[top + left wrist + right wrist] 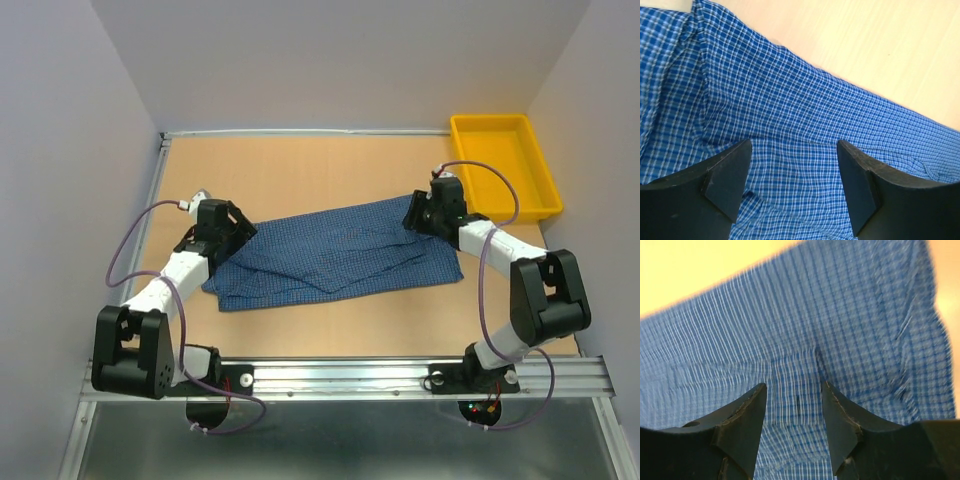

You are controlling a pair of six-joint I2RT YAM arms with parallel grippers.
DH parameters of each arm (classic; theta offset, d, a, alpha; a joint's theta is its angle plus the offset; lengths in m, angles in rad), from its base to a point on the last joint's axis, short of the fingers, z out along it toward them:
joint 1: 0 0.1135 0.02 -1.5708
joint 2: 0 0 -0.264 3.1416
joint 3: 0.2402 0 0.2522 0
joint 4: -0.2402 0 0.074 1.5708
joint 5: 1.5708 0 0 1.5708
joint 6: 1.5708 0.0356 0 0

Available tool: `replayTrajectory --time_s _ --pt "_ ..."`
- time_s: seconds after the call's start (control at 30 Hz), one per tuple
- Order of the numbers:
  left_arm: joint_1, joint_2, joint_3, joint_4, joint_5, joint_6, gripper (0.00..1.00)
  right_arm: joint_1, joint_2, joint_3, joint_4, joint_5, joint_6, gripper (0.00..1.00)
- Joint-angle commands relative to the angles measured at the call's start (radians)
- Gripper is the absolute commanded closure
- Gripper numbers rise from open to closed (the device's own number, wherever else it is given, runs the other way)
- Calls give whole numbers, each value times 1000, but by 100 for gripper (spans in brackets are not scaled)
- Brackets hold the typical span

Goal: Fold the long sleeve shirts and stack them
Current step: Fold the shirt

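Observation:
One long sleeve shirt (335, 255) of blue check cloth lies spread flat and partly folded on the table, slanting up to the right. My left gripper (232, 238) is over its left end, jaws open, with cloth (790, 125) filling the gap between the fingers. My right gripper (418, 215) is over its upper right corner, jaws open, with cloth (800, 365) and a buttonhole between the fingers. Neither gripper holds the cloth.
A yellow bin (503, 165) stands at the back right, close behind the right arm. Bare wooden table (300, 165) lies behind the shirt and in front of it. White walls close in on the left, back and right.

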Motion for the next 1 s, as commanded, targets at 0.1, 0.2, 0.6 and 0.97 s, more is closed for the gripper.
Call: replayTrajectory --time_s 0.1,0.2,0.6,0.97 --pt "-33 2 -12 -124 -142 37 20 84 81 60 -254 49 -104 46" --pt "-33 116 30 -118 -136 66 21 117 110 60 -297 36 -96 46" --pt "-31 652 583 -202 -164 298 22 330 -11 -128 -458 -73 59 46" --pt "-93 1060 1438 -301 -5 439 21 834 -17 91 -543 -192 137 45"
